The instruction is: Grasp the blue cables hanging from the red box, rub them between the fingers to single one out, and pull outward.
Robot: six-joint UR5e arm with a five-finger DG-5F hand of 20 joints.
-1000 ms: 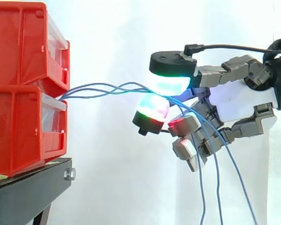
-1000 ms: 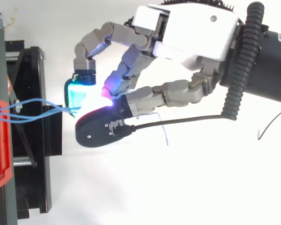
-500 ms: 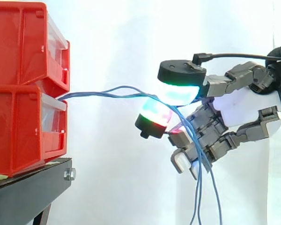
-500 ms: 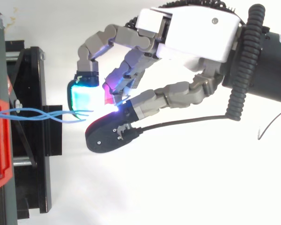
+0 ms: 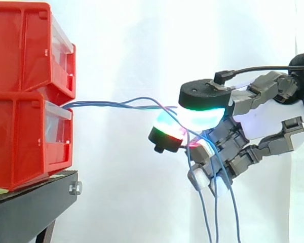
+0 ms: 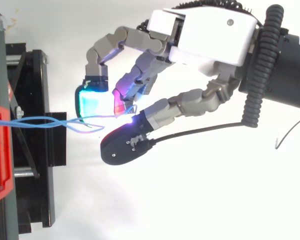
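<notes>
Pinching thin, smooth blue cables (image 5: 101,104) between my curled fingers' (image 5: 167,132) rounded glowing pads, probably several strands; they stretch loosely twisted from the glossy red box (image 5: 25,136), then droop below my hand (image 5: 266,119).

Boxes: top box (image 5: 25,45) sits on bottom box (image 5: 20,142), at 9 o'clock in the side view.
Stand (image 5: 35,202): under the bottom box.
Hand (image 5: 263,114): at 3 o'clock, well apart from the boxes.
Cables (image 5: 116,103): run from the bottom box's front toward 3 o'clock, pass between the hand's thumb and fingers, then hang toward 6 o'clock.
Curtain (image 5: 131,40): behind everything.
</notes>
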